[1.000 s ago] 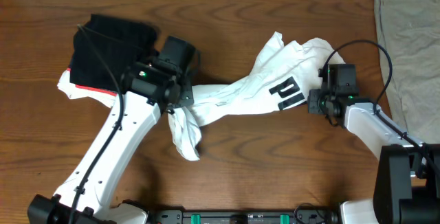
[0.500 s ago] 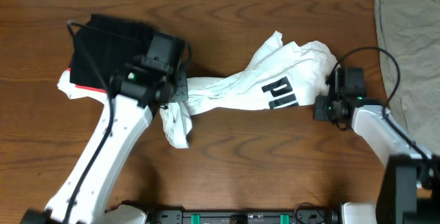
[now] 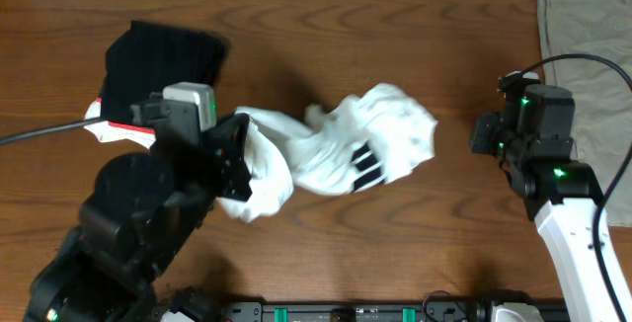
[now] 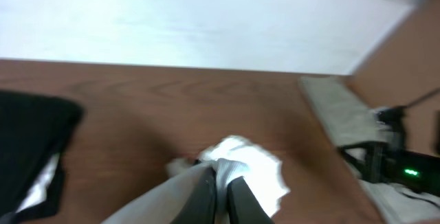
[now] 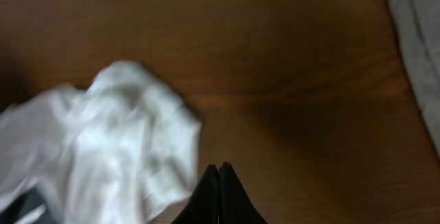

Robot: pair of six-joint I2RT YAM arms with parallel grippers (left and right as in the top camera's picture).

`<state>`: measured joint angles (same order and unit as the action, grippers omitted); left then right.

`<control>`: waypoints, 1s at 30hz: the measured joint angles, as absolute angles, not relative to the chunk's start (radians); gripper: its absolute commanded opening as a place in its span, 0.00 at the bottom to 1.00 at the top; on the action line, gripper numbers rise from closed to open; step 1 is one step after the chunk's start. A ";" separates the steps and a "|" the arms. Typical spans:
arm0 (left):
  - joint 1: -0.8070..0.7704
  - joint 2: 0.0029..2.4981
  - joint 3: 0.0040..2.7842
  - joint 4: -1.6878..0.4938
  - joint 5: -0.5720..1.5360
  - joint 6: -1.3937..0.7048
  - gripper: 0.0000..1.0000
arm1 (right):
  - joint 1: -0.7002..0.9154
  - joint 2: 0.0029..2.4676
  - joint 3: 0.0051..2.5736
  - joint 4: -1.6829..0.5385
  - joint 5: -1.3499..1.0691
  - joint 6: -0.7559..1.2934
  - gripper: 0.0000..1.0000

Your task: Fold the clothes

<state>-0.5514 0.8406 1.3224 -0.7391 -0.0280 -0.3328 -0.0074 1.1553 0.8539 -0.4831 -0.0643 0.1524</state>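
Now right claw [image 5: 218,174] let go, T-shirt [image 3: 341,149] bunched

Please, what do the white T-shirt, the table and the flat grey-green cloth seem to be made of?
The white T-shirt: soft matte knit, probably cotton; it bunches into limp folds.
The table: wood or wood-look laminate with a slight sheen; brown grain lines show.
The grey-green cloth: thin matte textile, lying flat with faint creases; the fibre cannot be told.
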 measured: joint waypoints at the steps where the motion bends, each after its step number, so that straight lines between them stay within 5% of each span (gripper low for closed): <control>1: -0.554 0.836 1.322 -0.733 0.011 -0.332 0.06 | -0.007 1.143 0.854 -0.483 -0.064 0.152 0.01; 18: -0.627 1.143 1.452 -0.728 0.205 -0.257 0.06 | -0.007 1.108 0.854 -0.456 -0.120 0.149 0.01; 30: -0.856 1.439 2.094 -1.323 0.067 -0.106 0.06 | -0.007 1.108 0.855 -0.457 -0.104 0.119 0.01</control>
<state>-0.8562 1.4387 2.0937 -1.3228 0.0669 -0.1059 -0.0074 1.1076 0.8555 -0.4568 -0.1043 0.1192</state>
